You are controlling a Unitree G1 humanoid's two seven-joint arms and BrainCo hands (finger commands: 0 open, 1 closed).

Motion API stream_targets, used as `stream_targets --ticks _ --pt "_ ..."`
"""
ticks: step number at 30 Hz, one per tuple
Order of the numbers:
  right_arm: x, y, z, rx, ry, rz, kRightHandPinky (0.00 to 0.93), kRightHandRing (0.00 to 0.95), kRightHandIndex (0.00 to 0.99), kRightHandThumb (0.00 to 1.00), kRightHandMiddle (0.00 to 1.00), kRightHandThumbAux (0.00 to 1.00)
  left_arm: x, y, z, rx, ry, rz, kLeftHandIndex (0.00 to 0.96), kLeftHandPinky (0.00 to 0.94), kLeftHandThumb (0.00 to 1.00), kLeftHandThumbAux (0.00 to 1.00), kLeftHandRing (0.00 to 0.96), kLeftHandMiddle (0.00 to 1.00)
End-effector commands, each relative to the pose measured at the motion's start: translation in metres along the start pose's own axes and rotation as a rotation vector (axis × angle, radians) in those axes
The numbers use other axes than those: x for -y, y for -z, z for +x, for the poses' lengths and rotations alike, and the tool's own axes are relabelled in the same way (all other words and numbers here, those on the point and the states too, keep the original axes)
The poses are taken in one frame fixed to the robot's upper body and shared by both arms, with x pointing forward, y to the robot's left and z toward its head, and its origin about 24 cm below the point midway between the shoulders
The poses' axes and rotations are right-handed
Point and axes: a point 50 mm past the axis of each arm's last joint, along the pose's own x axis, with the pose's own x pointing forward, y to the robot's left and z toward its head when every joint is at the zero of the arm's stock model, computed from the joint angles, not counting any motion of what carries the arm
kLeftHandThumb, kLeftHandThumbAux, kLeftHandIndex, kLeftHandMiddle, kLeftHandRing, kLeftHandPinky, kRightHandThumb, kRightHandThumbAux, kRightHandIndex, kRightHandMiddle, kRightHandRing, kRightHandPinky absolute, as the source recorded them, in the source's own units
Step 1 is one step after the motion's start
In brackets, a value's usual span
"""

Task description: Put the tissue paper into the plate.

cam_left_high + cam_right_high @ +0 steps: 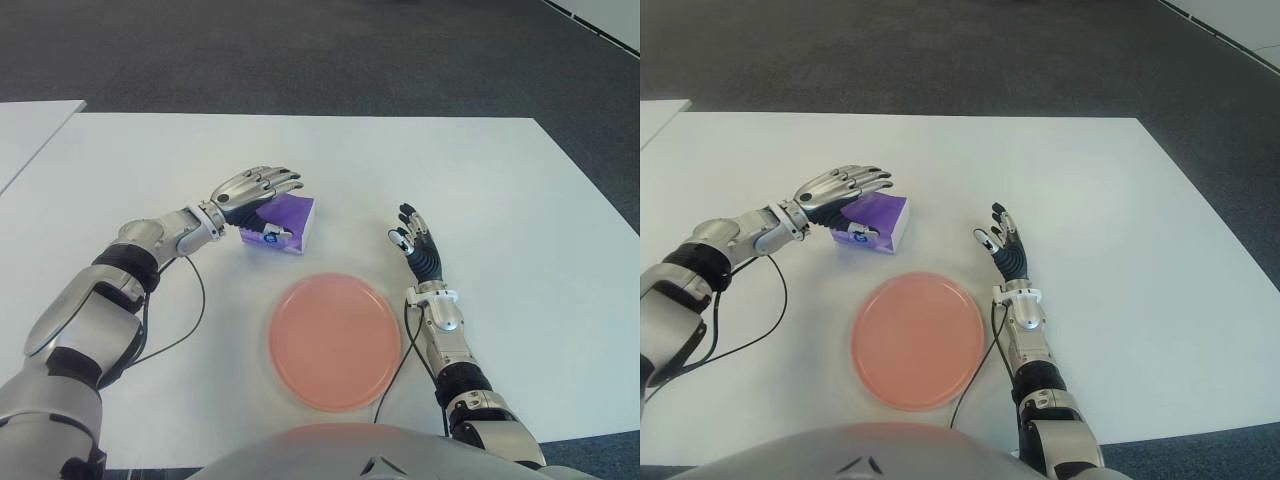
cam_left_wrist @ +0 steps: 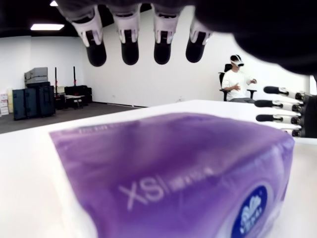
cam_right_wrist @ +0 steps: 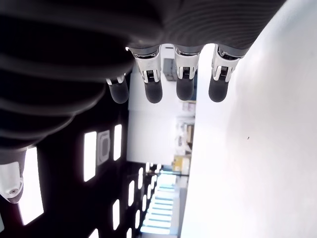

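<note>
A purple tissue pack [image 1: 281, 223] lies on the white bench [image 1: 500, 180], just beyond the far left edge of a round pink plate [image 1: 334, 340], close to it but not in it. The plate sits near the robot's front edge of the bench and has nothing on it.

The left hand [image 1: 252, 190] reaches in from the left and hangs over the pack's near-left end. Its fingers [image 2: 130, 47] are stretched out almost straight above the top of the pack, with a clear gap of air between the fingertips and the wrapper in the wrist view, so they are open and gripping nothing. The thumb seems to sit low beside the pack's side; I cannot tell whether it touches.

The right hand [image 1: 416, 243] shows to the right of the plate, just beyond its far right edge, palm turned inward and fingers [image 3: 184, 82] extended and loosely spread, holding nothing. It does not touch the bench.

In the left wrist view a seated person [image 2: 237, 79] wearing a headset is visible far back against a white wall.
</note>
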Motion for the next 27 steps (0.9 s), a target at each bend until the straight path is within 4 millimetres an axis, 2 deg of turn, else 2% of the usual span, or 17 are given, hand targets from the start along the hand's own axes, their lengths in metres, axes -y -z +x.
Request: stream_targets --ticks 1,17,27 --pt "-0.006 0.03 -0.025 -0.172 -0.005 0.022 0.0 0.0 0.0 0.0 0.0 0.468 -0.011 0.004 0.003 -0.011 -0.037 0.014 0.0 0.0 0.411 0.159 0.0 0.0" --pt "-0.007 0.03 -0.027 -0.176 -0.022 0.016 0.0 0.0 0.0 0.0 0.0 0.474 -0.03 0.011 0.006 -0.034 -0.127 0.138 0.0 0.0 0.373 0.19 0.0 0.0" --pt "-0.007 0.03 -0.028 -0.173 -0.025 0.014 0.0 0.0 0.0 0.0 0.0 0.468 -0.024 0.012 0.003 -0.018 -0.068 0.157 0.0 0.0 0.383 0.194 0.0 0.0"
